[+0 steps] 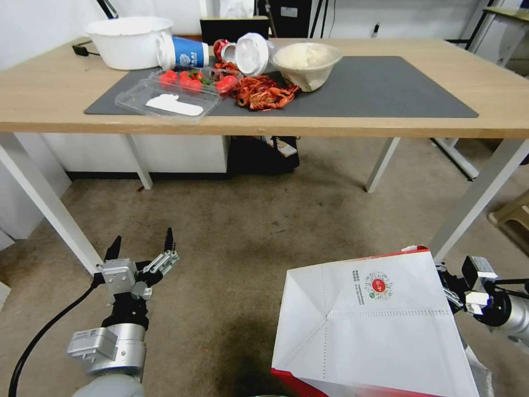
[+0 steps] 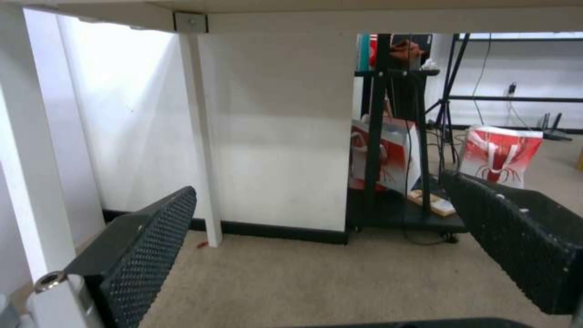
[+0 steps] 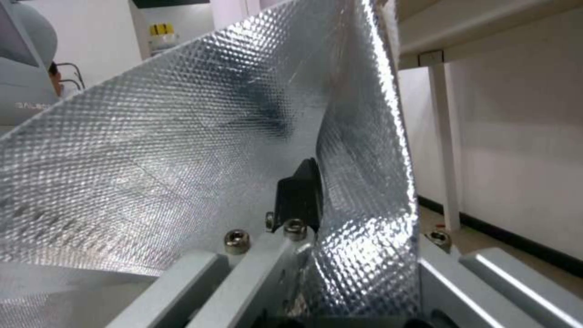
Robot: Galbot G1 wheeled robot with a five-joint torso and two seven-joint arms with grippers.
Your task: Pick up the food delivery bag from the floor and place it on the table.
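Observation:
The food delivery bag (image 1: 374,325) is tipped at the lower right of the head view. Its white base with the small round red logo faces me, and a red edge shows along its top and bottom. My right gripper (image 1: 445,285) holds the bag's right side, shut on its wall. In the right wrist view the silver foil lining (image 3: 182,159) folds around one black finger (image 3: 300,196). My left gripper (image 1: 142,245) hangs open and holds nothing, low over the floor (image 1: 248,220) at the left, its fingers (image 2: 140,255) wide apart. The table (image 1: 386,125) stands ahead with its grey mat (image 1: 386,88).
A white bowl stands at the mat's far left corner, and the mat's left half holds a blue cup (image 1: 184,52), a clear tray (image 1: 171,99), red crayfish (image 1: 264,91) and a rice bowl (image 1: 306,63). White table legs (image 1: 49,204) stand to both sides. Other red-and-white bags (image 2: 501,152) stand by a black rack.

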